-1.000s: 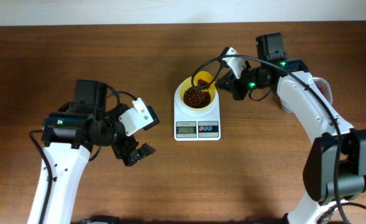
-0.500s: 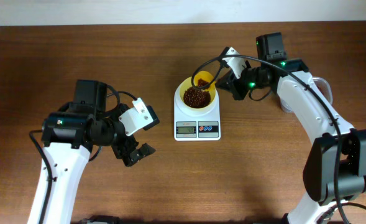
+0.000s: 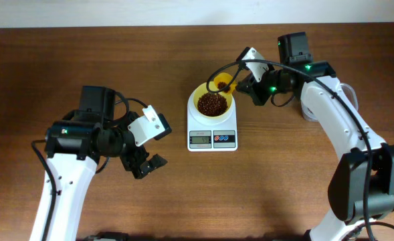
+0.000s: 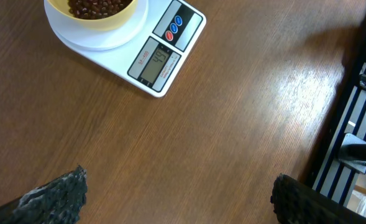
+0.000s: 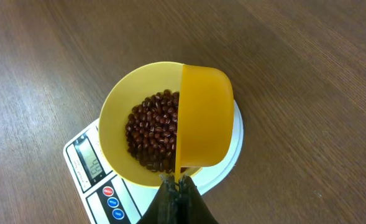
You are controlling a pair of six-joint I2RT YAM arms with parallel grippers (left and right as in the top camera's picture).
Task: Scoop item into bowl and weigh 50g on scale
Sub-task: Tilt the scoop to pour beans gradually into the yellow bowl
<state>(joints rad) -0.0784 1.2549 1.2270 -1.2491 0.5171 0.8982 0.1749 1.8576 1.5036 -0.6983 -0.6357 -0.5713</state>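
Shifted slightly back over the bowl (image 5: pixel 110 112), the scoop (image 5: pixel 205 118) clamped in the right gripper (image 5: pixel 179 188) tips beans (image 5: pixel 148 140) in; the scale (image 4: pixel 170 43) seems near target, left gripper (image 4: pixel 176 196) gapes idle.

Brown wood-grain desk (image 3: pixel 116 53) all around; a yellow scoop (image 5: pixel 204 118) is tipped on its side, and a dark slatted framework (image 4: pixel 347 134) shows beyond the desk's edge.

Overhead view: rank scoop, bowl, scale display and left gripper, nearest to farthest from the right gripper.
1. scoop: held in the right gripper, over the bowl's rim.
2. bowl: on the scale, just below the scoop.
3. scale display: on the front panel, beyond the bowl.
4. left gripper: farthest by a clear margin, open, on the other arm's side.
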